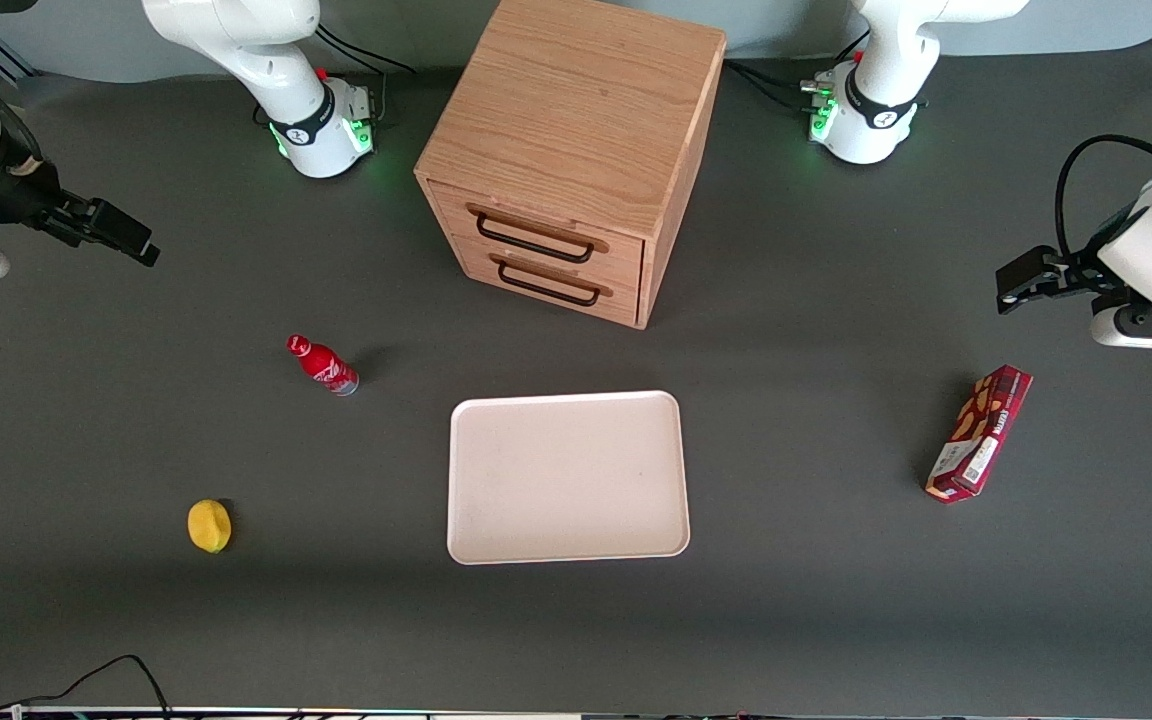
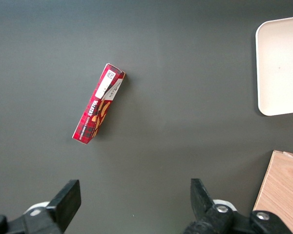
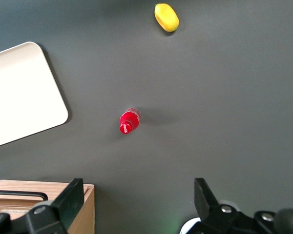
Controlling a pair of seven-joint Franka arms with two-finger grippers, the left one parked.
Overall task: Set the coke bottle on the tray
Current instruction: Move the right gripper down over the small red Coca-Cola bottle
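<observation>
The coke bottle point(image 1: 324, 366), small and red with a red cap, stands upright on the dark table beside the tray, toward the working arm's end. It also shows from above in the right wrist view point(image 3: 128, 122). The tray point(image 1: 566, 475) is pale cream-pink, lies flat mid-table in front of the cabinet's drawers, and holds nothing; two corners show in the right wrist view point(image 3: 19, 92). My right gripper point(image 1: 126, 240) hangs open and empty high above the table at the working arm's end, farther from the front camera than the bottle and well apart from it point(image 3: 137, 192).
A wooden two-drawer cabinet point(image 1: 571, 150) stands farther from the front camera than the tray. A yellow lemon-like object point(image 1: 209, 525) lies nearer the camera than the bottle. A dark red snack box point(image 1: 979, 432) lies toward the parked arm's end.
</observation>
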